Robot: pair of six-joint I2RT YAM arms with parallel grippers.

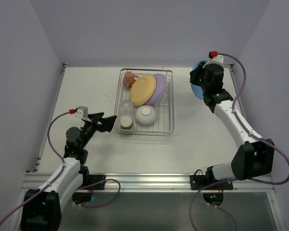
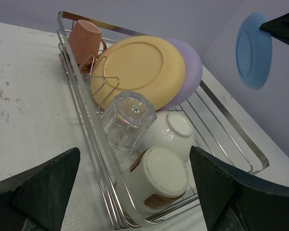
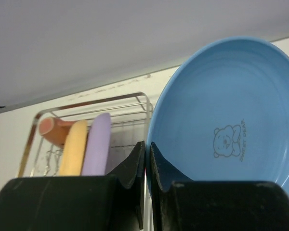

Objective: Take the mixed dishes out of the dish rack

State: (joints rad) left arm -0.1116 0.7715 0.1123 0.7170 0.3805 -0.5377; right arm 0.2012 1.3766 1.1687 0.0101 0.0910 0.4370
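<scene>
The silver wire dish rack [image 1: 169,103] stands mid-table and holds a yellow-orange plate [image 1: 143,90], a lilac plate [image 1: 158,86], a salmon-pink mug [image 1: 130,78], a clear glass [image 1: 125,105], a white bowl [image 1: 146,115] and a small brown cup [image 1: 126,123]. My right gripper [image 1: 201,83] is shut on the rim of the blue plate [image 3: 231,120] and holds it in the air to the right of the rack. My left gripper [image 1: 110,121] is open just left of the rack's near corner, its fingers [image 2: 221,192] pointing towards the brown cup [image 2: 156,180].
Grey walls enclose the white table [image 1: 86,96] on three sides. A metal rail [image 1: 149,182] runs along the near edge by the arm bases. In the left wrist view the blue plate [image 2: 253,50] hangs beyond the rack's far right side.
</scene>
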